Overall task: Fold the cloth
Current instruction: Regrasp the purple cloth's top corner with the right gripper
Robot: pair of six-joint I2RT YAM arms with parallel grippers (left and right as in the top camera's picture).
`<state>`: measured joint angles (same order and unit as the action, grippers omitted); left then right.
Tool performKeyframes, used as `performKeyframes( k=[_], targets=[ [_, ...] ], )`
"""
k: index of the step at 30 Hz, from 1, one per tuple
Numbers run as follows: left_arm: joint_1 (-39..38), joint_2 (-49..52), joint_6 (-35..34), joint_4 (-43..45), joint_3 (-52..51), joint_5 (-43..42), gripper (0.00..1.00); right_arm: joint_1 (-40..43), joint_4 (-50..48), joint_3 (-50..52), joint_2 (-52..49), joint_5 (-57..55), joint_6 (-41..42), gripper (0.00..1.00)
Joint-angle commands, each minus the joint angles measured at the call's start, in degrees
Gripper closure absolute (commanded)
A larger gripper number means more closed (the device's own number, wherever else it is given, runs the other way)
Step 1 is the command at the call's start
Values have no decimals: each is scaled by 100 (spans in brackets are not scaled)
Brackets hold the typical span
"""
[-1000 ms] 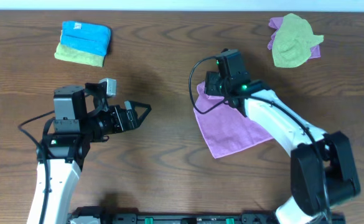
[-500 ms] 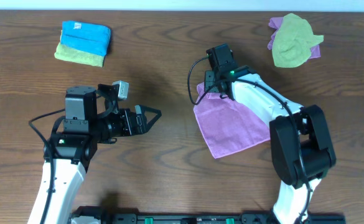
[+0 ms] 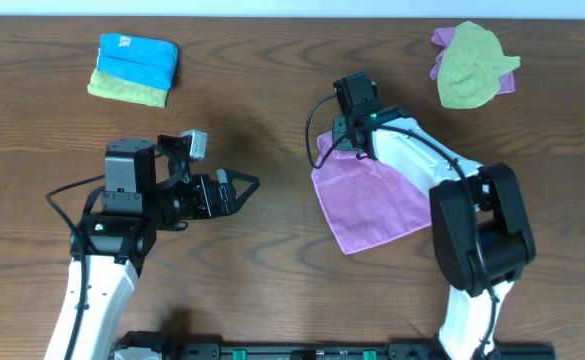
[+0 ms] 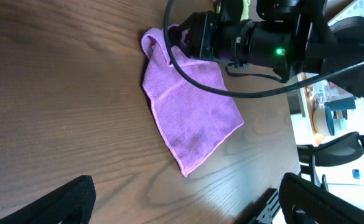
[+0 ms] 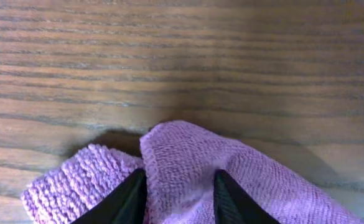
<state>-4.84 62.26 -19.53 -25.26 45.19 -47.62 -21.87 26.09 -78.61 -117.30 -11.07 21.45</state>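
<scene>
**Right arm swings onto cloth corner as first fold begins**

Swinging its elbow toward 10 o'clock over the past second, the right arm has carried the right gripper (image 5: pixel 178 186) up to the 11 o'clock corner of the purple cloth (image 3: pixel 372 200). The cloth lies spread on the wooden table (image 3: pixel 272 290), toward 3 o'clock from centre. The left gripper (image 3: pixel 240 190) has edged toward 3 o'clock and waits wide open and empty, well apart from the fabric.

The step in hand looks like the corner grasp. The next move likely calls for lifting that corner and carrying it toward 5 o'clock, over the opposite one.

Only the right wrist view shows the jaws narrowed onto a raised ridge of terry, both fingers touching it. Overhead, the wrist hides this. The left wrist view also shows the corner puckered up off the wood.
</scene>
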Motion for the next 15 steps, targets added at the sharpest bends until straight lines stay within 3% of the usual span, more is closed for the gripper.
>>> performKeyframes(
  k=[1, 4, 15],
  targets=[
    [-17, -13, -15, -4, 107, 2, 5, 63, -87, -92, -48, -101, -131, 78],
    [-17, -13, -15, -4, 107, 2, 5, 63, -175, -118, -46, -116, -319, 99],
    [-17, -13, 22, -24, 107, 24, 5, 129, 247, -1287, -35, -1493, -719, 99]
  ],
)
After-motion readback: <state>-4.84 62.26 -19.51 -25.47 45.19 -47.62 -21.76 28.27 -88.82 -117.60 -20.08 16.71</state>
